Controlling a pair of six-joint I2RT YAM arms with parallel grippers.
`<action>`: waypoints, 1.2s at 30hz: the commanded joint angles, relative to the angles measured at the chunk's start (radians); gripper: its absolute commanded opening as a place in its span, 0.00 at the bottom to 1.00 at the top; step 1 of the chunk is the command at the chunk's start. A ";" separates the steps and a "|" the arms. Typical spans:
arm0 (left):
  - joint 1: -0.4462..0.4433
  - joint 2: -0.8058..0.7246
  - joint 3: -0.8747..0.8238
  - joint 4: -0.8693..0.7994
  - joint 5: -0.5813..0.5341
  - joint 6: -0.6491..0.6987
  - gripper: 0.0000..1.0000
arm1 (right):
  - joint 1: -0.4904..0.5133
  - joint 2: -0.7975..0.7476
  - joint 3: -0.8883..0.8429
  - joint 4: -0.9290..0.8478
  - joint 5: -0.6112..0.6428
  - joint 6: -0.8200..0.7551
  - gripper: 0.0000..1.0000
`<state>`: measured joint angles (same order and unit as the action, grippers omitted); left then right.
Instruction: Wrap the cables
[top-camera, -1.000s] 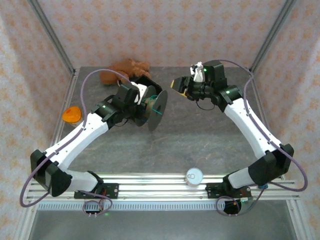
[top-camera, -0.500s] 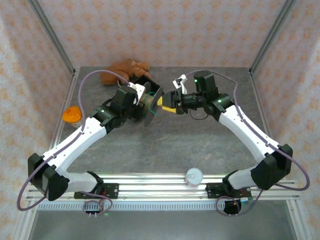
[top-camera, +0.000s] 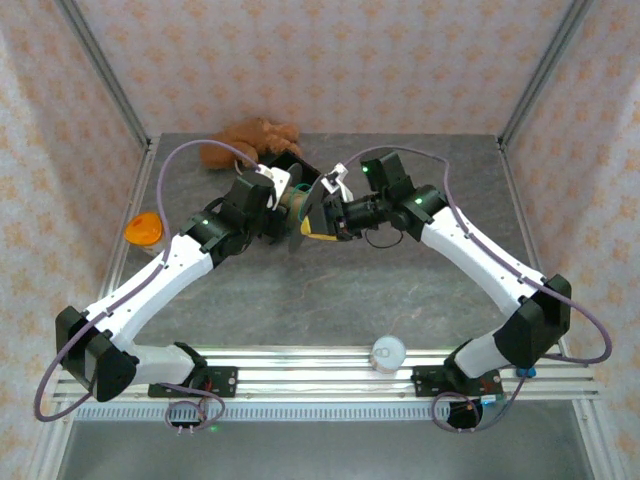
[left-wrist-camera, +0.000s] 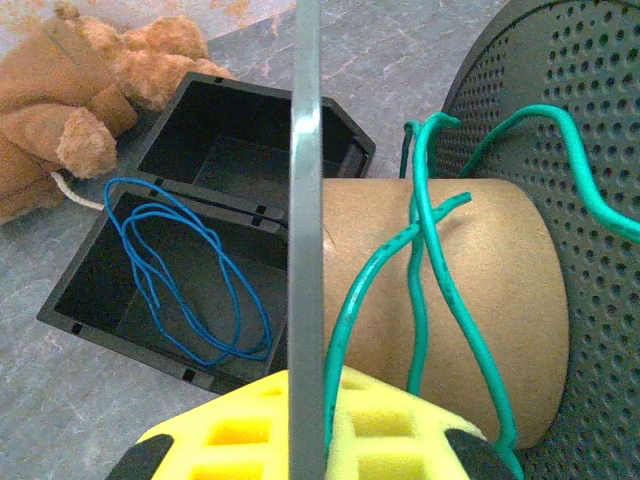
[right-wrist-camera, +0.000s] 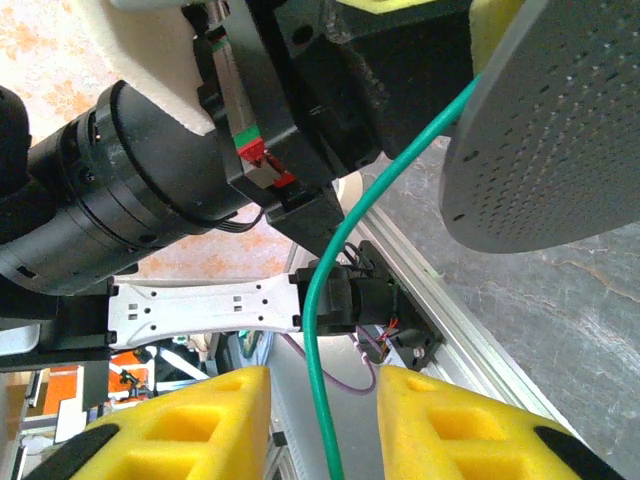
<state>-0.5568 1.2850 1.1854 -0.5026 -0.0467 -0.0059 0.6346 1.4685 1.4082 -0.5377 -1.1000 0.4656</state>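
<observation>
One perforated grey spool (left-wrist-camera: 600, 330) is clenched by left gripper (left-wrist-camera: 305, 440); right gripper (right-wrist-camera: 322, 425) gapes around thin green cable (left-wrist-camera: 350, 305).

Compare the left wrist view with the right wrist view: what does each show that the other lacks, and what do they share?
Left wrist view: a thin blue wire coiled loosely in one compartment of a black plastic bin, a brown plush toy beside it, and the spool's tan cardboard core.
Right wrist view: the left arm's black wrist body, a silver metal rail, and the right tool, yellow foam pads apart either side of a thin green wire.
Shared: that green wire and the grey perforated spool flange.
</observation>
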 joint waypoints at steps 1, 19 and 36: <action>-0.007 -0.016 0.011 0.075 -0.029 0.002 0.00 | 0.012 0.010 0.045 -0.013 -0.007 -0.019 0.29; 0.046 0.085 0.299 -0.152 -0.127 -0.427 0.00 | 0.223 -0.010 -0.176 0.159 0.356 -0.050 0.00; 0.309 -0.061 0.249 -0.101 0.446 -0.633 0.00 | 0.140 -0.141 -0.642 0.653 0.737 -0.064 0.00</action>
<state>-0.2813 1.2903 1.4273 -0.7357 0.2584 -0.5838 0.8024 1.3468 0.8230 -0.0193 -0.4141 0.3916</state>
